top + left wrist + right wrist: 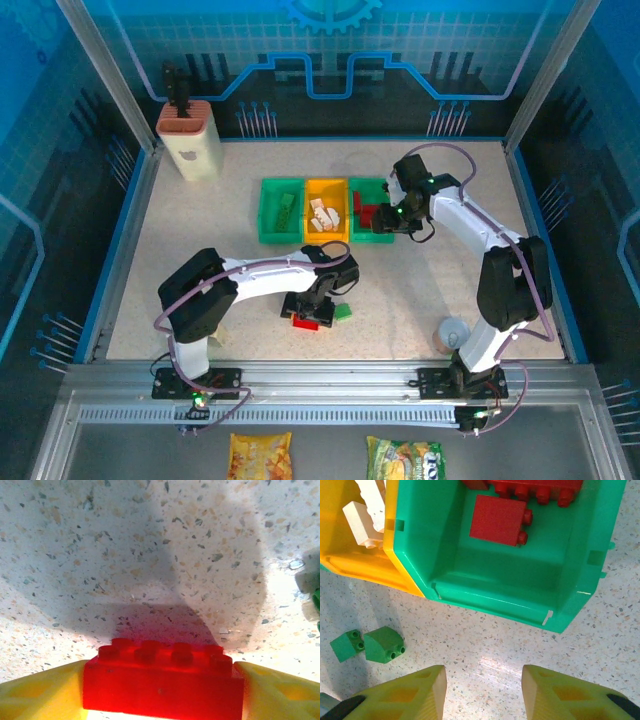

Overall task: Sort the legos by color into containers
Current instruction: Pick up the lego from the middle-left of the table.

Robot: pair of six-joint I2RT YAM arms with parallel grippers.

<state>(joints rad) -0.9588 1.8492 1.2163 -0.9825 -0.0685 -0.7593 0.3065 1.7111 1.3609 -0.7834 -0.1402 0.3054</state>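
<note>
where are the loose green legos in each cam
top external: green legos on the table, just right of the left pincer, which grips a red lego.
left wrist: a green sliver at the right edge, blurred; likely them.
right wrist: lower left, two pieces on the table in front of the orange-yellow bin.
Shared landmark: the speckled table.

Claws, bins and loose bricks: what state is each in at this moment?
Left claw: shut on red brick.
Right claw: open, empty.
Left green bin: holds green bricks.
Orange-yellow bin: holds white bricks.
Right green bin: holds red bricks.
Loose green bricks: two, lying on table.
</note>
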